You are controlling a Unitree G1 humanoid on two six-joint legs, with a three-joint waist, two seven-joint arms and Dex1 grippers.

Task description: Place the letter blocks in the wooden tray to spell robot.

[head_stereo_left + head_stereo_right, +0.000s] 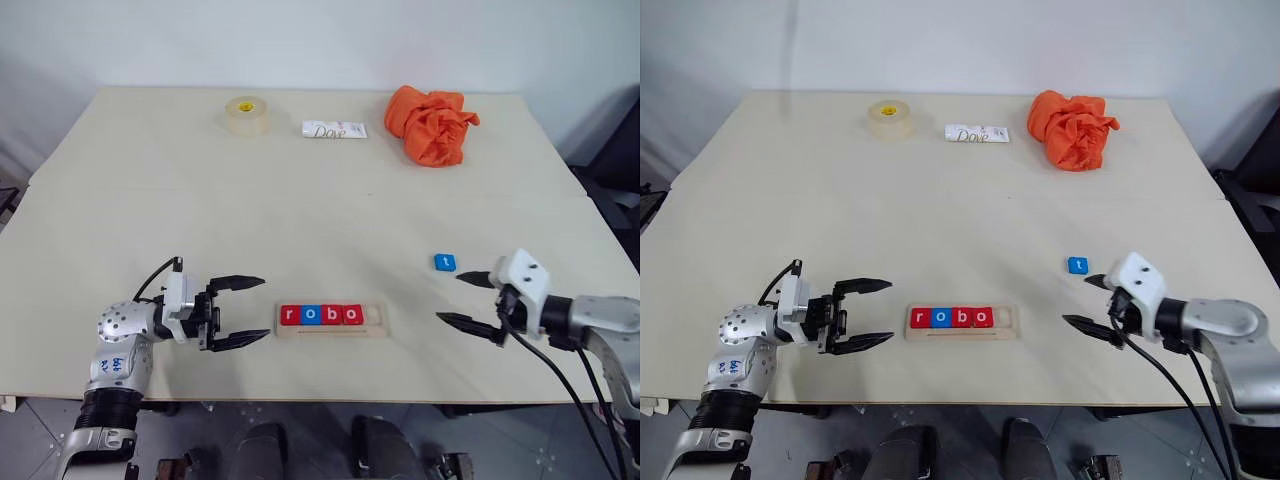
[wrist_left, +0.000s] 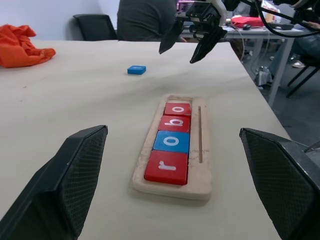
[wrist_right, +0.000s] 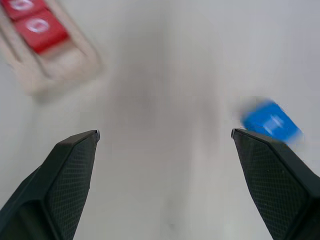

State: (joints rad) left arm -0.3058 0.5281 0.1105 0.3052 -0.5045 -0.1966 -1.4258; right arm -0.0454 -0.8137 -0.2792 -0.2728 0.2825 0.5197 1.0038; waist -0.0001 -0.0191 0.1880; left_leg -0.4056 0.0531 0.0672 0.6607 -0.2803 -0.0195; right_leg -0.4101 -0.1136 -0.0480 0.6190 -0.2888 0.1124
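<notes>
The wooden tray [image 1: 378, 327] lies near the table's front edge with several letter blocks [image 1: 321, 315] in it reading r, o, b, o: red, blue, red, red. Its right end slot is bare. A blue t block [image 1: 444, 262] lies loose on the table to the right of the tray. My left gripper [image 1: 243, 312] stands open just left of the tray, pointing at it, holding nothing. My right gripper [image 1: 462, 298] is open and empty right of the tray, just in front of the t block [image 3: 272, 121].
Along the table's back edge sit a roll of clear tape [image 1: 246, 114], a white Dove packet [image 1: 334, 130] and a crumpled orange cloth [image 1: 432, 124]. In the left wrist view, a seated person [image 2: 145, 19], chairs and a desk stand beyond the table's right side.
</notes>
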